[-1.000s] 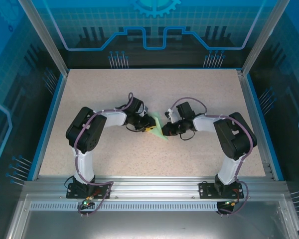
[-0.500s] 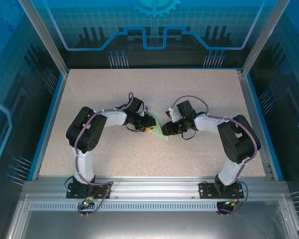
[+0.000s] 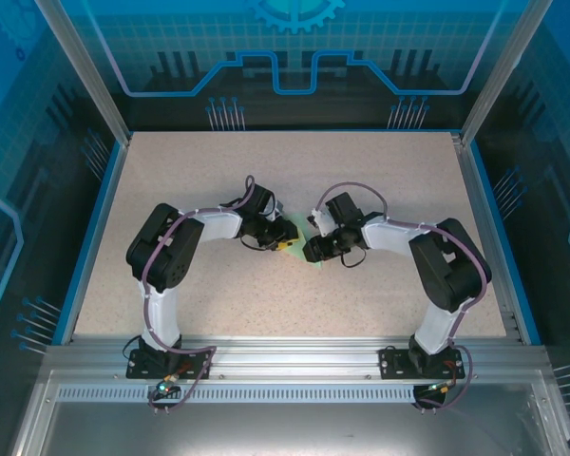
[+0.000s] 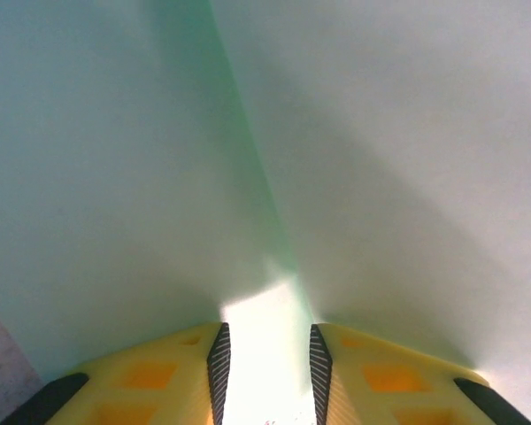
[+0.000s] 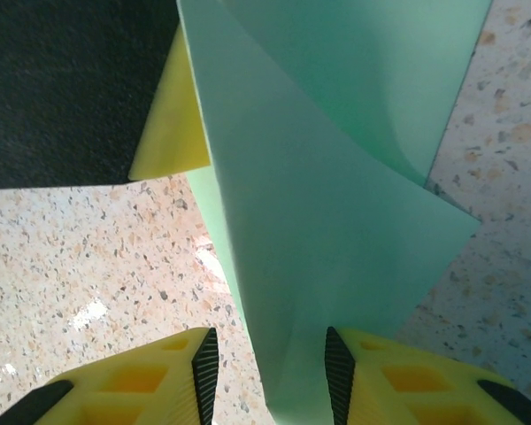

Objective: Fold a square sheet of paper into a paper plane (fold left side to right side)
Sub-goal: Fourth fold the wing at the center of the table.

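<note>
The square sheet of paper (image 3: 301, 232) is pale mint green and lies partly folded in the middle of the table, between the two grippers. My left gripper (image 3: 283, 239) is at its left edge. In the left wrist view the sheet (image 4: 380, 159) shows a soft crease running down between the parted fingers of the left gripper (image 4: 267, 332). My right gripper (image 3: 313, 250) sits over the sheet's right part. It (image 5: 267, 341) is open, with a raised flap of the paper (image 5: 336, 221) running between its fingers, close to the right one.
A yellow finger (image 5: 168, 133) of the left gripper and its black body stand just beyond the paper in the right wrist view. Speckled tabletop (image 3: 218, 171) stretches all round, bounded by a blue rim (image 3: 93, 228) and metal posts.
The right gripper has opened and turned a little over the paper. The left gripper and the sheet have hardly moved.
</note>
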